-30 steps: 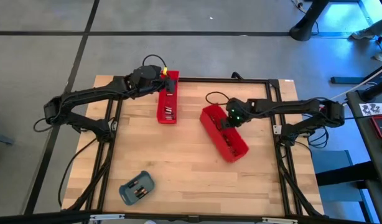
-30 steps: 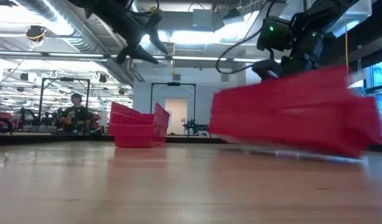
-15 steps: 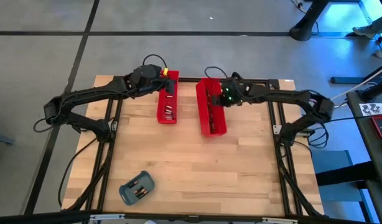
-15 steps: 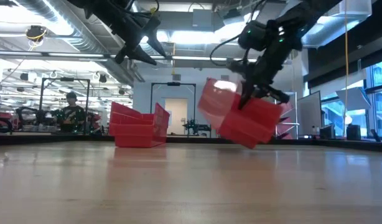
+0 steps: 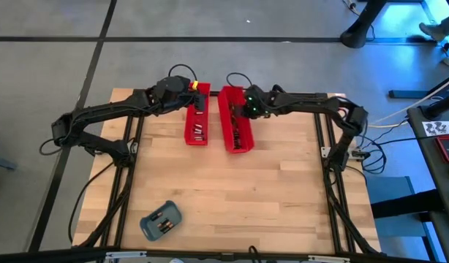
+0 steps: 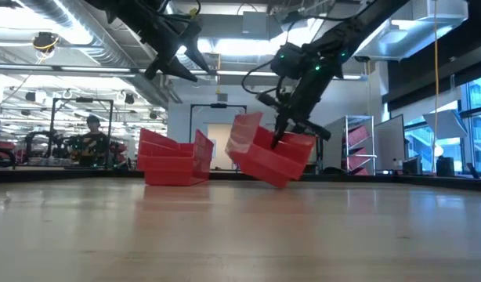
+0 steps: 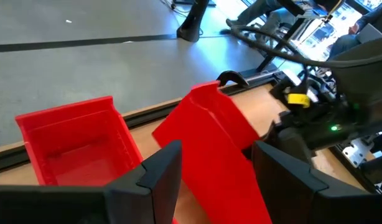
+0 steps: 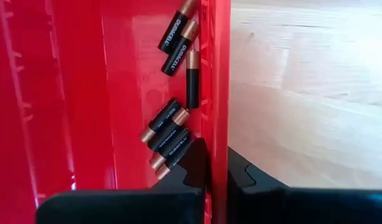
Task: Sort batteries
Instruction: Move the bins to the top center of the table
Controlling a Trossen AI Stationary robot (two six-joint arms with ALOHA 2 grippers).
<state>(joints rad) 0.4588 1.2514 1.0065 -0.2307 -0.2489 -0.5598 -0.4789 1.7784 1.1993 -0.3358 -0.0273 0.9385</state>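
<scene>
Two long red trays lie side by side at the table's far middle. The left tray (image 5: 197, 120) (image 7: 79, 146) rests flat and holds a few batteries (image 5: 198, 132). My left gripper (image 5: 198, 100) (image 7: 219, 180) hangs open above its far end, touching nothing. The right tray (image 5: 235, 123) (image 6: 268, 155) is tilted, with my right gripper (image 5: 248, 109) (image 6: 290, 129) shut on it. Several dark, copper-tipped batteries (image 8: 173, 132) lie against that tray's lower side wall. A blue-grey tray (image 5: 161, 221) with a few batteries sits at the near left. My right gripper pinches the right tray's long side wall (image 8: 216, 146), one finger (image 8: 194, 165) inside the tray and one (image 8: 242, 173) outside. It comes slanting down from the table's right, across the wall. The tray hangs tilted, its lower edge (image 6: 278, 183) down at table level; whether that edge touches the table I cannot tell.
A black frame rail (image 5: 297, 95) runs along the table's far and side edges. Bare wood (image 5: 232, 197) stretches from the red trays to the near edge. The low view shows a person (image 6: 90, 141) far off in the room behind the table.
My right gripper has carried the right red tray from the table's right middle toward the far edge and the left. The tray has turned about and now lies alongside the left tray, still tilted. My left gripper has stayed where it was, open.
</scene>
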